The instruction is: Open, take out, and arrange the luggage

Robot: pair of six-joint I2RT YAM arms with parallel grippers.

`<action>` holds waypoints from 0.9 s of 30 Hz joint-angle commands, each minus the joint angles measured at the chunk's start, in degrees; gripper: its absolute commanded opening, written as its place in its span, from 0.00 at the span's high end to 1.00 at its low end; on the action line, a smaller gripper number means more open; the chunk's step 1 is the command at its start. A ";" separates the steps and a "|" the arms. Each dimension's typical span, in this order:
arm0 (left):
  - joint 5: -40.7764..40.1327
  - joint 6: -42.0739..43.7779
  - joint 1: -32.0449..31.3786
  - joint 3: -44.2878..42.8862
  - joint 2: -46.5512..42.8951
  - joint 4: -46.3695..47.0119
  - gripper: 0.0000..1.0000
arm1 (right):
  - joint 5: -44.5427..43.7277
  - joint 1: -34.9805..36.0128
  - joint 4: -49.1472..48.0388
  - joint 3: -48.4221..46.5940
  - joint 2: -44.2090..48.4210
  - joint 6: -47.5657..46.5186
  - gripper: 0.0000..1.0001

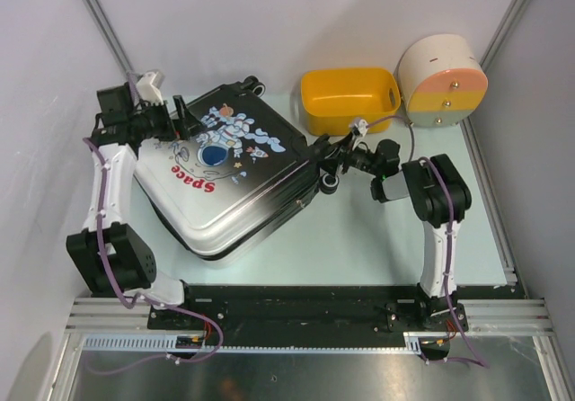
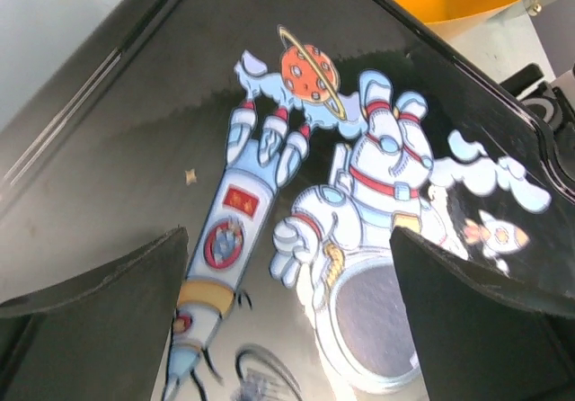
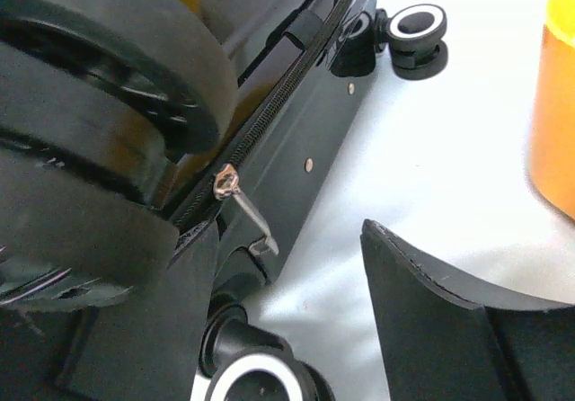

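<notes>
White-walled cell, pale green table (image 1: 377, 248). The luggage (image 1: 234, 185) lies flat on the table's left-centre, astronaut print up, wheel end toward the right arm, and the shell looks closed. A yellow basket (image 1: 350, 100) sits just behind it, with a round drawer box (image 1: 442, 82) at back right.

Left gripper (image 2: 287, 248) hovers over the print at the back-left of the lid, jaws wide apart, holding nothing. Right gripper (image 3: 287, 239) is at the wheel-end side wall, jaws apart and nothing clamped. The zipper pull (image 3: 244, 212) hangs loose between its fingers (image 3: 431, 329), nearer the left one.

Step, as I judge it: opening, working the zip. Can't tell how much is undone. Next move probably needs the right jaws shut on that small pull, then drawn along the track while the left arm steadies the lid. The pull is thin, so slip risk.
</notes>
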State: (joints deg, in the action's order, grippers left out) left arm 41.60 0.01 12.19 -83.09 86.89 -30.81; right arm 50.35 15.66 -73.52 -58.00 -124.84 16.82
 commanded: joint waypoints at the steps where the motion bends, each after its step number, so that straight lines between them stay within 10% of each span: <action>1: 1.90 -7.29 2.58 -1.46 -6.81 -3.82 0.00 | -0.95 -1.16 5.11 3.41 9.60 -1.26 0.29; 12: 0.85 -20.56 13.29 5.03 -19.30 -3.82 0.00 | -0.16 -3.62 38.69 -0.62 13.48 6.28 0.33; 27: 1.02 -26.20 30.71 25.08 -28.89 -5.84 0.00 | 6.16 4.90 56.21 -0.10 10.14 12.19 0.49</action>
State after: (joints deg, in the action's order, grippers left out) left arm 43.05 -24.14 42.63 -59.35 58.48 -35.68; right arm 46.83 14.31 -26.41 -59.57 -113.19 26.13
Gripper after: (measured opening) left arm 0.996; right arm 0.528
